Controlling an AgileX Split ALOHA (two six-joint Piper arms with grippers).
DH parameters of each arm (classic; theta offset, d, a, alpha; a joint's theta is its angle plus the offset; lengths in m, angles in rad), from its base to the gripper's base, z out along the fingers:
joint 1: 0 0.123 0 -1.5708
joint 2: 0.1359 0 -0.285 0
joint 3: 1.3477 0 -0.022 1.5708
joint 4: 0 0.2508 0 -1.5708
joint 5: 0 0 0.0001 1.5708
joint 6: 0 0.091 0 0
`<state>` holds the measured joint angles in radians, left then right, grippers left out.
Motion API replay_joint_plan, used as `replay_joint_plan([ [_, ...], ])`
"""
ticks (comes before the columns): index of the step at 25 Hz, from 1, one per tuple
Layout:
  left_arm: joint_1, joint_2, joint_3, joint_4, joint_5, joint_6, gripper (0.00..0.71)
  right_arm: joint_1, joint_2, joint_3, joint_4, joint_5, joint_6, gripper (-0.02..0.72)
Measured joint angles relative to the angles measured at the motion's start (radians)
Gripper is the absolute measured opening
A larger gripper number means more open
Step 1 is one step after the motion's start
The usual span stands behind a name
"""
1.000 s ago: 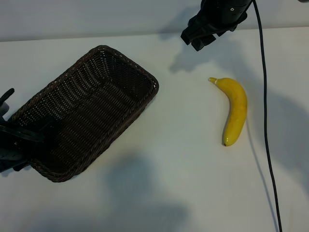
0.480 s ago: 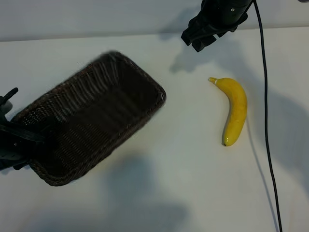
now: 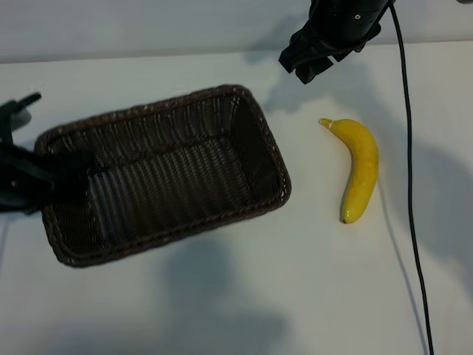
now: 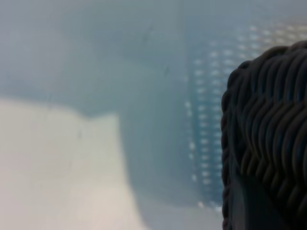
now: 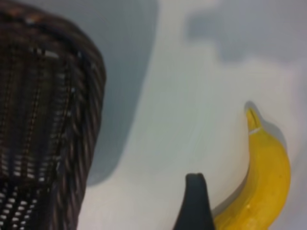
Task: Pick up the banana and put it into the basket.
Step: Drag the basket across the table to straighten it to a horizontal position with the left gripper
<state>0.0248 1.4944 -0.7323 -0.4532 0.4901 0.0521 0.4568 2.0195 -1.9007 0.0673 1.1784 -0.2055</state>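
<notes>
Wicker first: the dark brown woven basket (image 3: 162, 174) has its end rim at the left gripper (image 3: 63, 181), which appears to pinch that braided rim, though how tightly I cannot tell. Yellow and untouched, the banana (image 3: 357, 168) lies on the white bench (image 3: 244, 296) just below the right gripper (image 3: 318, 55), which hovers with its fingers spread, one dark fingertip (image 5: 194, 203) beside the fruit. Basket and banana sit near each other but apart. Nothing of the pick is done yet; grasping, carrying and dropping all remain.

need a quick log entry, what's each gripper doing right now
left gripper: shut on the basket rim
right gripper: open, holding nothing, above the banana
</notes>
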Motion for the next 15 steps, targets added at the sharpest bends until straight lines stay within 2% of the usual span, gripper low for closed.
replay_joint_plan([
  [8, 0.000, 0.006, -0.104, 0.001, 0.085, 0.095, 0.171, 0.000, 0.000, 0.000, 0.000, 0.005, 0.000, 0.571],
  [15, 0.000, 0.095, -0.231, -0.056, 0.171, 0.202, 0.171, 0.000, 0.000, 0.000, 0.000, 0.007, 0.002, 0.571],
])
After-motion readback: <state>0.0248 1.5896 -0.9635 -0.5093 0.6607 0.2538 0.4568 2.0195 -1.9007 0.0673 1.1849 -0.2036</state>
